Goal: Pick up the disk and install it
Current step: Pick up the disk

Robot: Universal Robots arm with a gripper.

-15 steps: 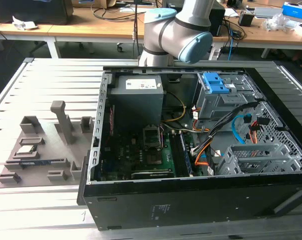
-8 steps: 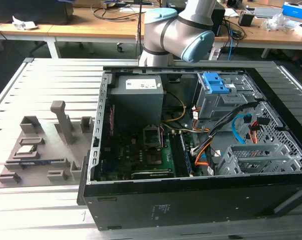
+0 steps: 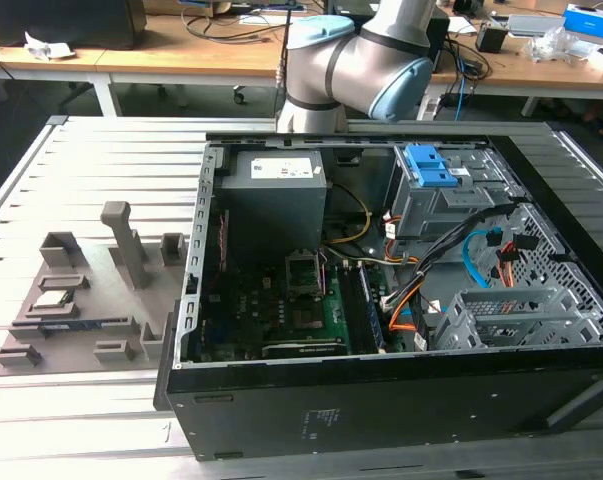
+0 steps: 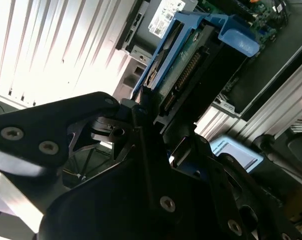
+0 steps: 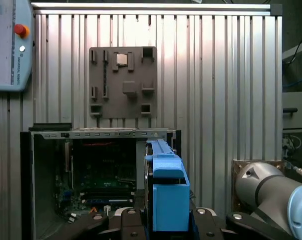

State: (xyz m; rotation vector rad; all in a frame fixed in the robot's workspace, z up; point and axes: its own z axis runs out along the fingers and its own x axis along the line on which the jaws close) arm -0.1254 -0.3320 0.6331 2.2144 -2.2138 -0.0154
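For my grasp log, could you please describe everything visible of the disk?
The disk is a flat drive in a blue plastic bracket with a curved tab at one end. In the second wrist view one face shows a green board and a dark connector row. The gripper is shut on it, black fingers against its edges, holding it edge-on in the air, the open computer case beyond it.

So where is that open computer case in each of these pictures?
Exterior view: the computer case fills the middle and the exterior view's right, lying open.
First wrist view: it lies behind the blue-framed disk.
Second wrist view: its dark wall and green board show beyond the disk.
Shared landmark: the ribbed metal table under the case.
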